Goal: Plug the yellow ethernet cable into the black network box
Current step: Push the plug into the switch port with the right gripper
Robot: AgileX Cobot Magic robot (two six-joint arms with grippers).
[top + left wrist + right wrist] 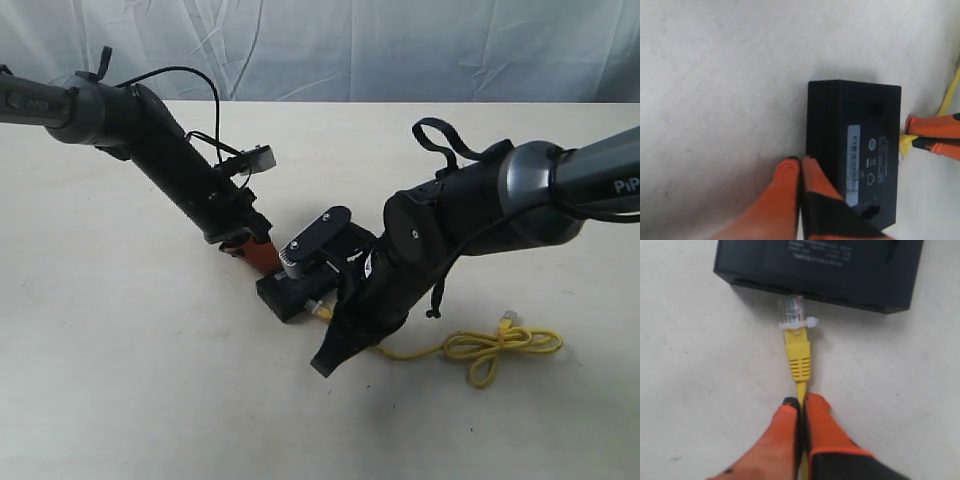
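Your right gripper is clamped on the yellow ethernet cable behind its boot. Your left gripper, closed on nothing, presses the edge of the black network box, which lies between your 2 arms. The clear plug meets the port but looks unseated. The white label is unreadable; the right arm shows "PiP".

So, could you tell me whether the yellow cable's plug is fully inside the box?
No, the clear plug of the yellow ethernet cable shows almost whole outside the black network box, its tip at the edge.
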